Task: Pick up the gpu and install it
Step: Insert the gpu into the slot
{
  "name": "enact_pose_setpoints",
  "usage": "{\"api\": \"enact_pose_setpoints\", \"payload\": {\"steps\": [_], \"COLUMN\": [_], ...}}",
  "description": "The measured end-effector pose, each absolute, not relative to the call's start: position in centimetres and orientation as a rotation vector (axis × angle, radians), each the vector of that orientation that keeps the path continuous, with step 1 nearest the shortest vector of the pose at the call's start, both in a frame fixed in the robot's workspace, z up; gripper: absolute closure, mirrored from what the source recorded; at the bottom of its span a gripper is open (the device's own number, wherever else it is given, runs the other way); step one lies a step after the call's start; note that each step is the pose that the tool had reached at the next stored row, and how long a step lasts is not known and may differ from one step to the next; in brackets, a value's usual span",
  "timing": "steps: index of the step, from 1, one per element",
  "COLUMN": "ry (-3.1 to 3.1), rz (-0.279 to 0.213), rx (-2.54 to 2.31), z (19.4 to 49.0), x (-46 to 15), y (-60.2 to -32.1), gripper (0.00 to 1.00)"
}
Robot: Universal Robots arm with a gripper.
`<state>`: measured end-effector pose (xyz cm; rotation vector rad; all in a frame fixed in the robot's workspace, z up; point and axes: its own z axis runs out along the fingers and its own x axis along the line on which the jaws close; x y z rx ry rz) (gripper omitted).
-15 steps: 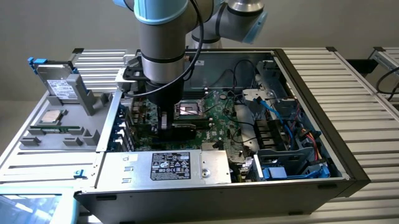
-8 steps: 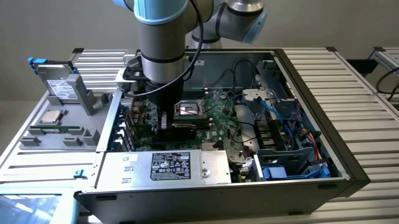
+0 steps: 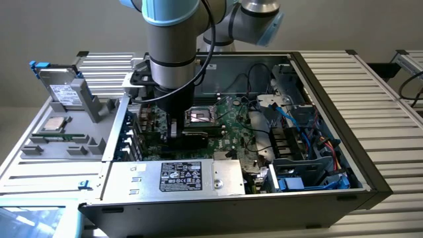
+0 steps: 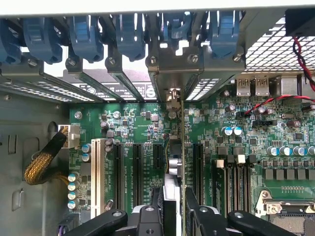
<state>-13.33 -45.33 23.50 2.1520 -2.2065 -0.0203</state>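
The gpu [image 4: 182,147] shows edge-on in the wrist view as a thin green card standing upright over the large green motherboard [image 4: 138,123]. Its silver bracket end [image 4: 172,98] reaches up to the case's rear slot openings. My gripper [image 4: 175,214] is shut on the card, with one black finger [image 4: 158,206] on each side. In the exterior view the gripper [image 3: 173,130] is deep inside the open computer case, holding the gpu [image 3: 198,139] low over the motherboard [image 3: 231,119] beside the CPU socket [image 3: 198,116]. Whether the card's edge sits in a slot is hidden.
Blue retaining clips [image 4: 128,34] line the rear slots. Black expansion slots [image 4: 138,167] and a yellow braided cable [image 4: 42,164] lie beside the card. A silver power supply [image 3: 178,178] borders the front, with blue cables [image 3: 297,119] on the exterior view's right. A hard drive [image 3: 66,94] stands outside the case.
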Motion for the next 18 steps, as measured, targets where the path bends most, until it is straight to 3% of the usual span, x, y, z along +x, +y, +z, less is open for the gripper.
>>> {"api": "enact_pose_setpoints", "payload": {"steps": [5, 6, 18], "ry": [-2.207, -2.207, -2.205], "rz": [-0.020, -0.020, -0.015], "rx": [2.152, 2.152, 2.150], "z": [23.6, 23.6, 28.5], "x": [-13.3, -13.3, -13.3], "y": [-45.3, -45.3, -45.2], "gripper": [0.58, 0.51, 0.51]}}
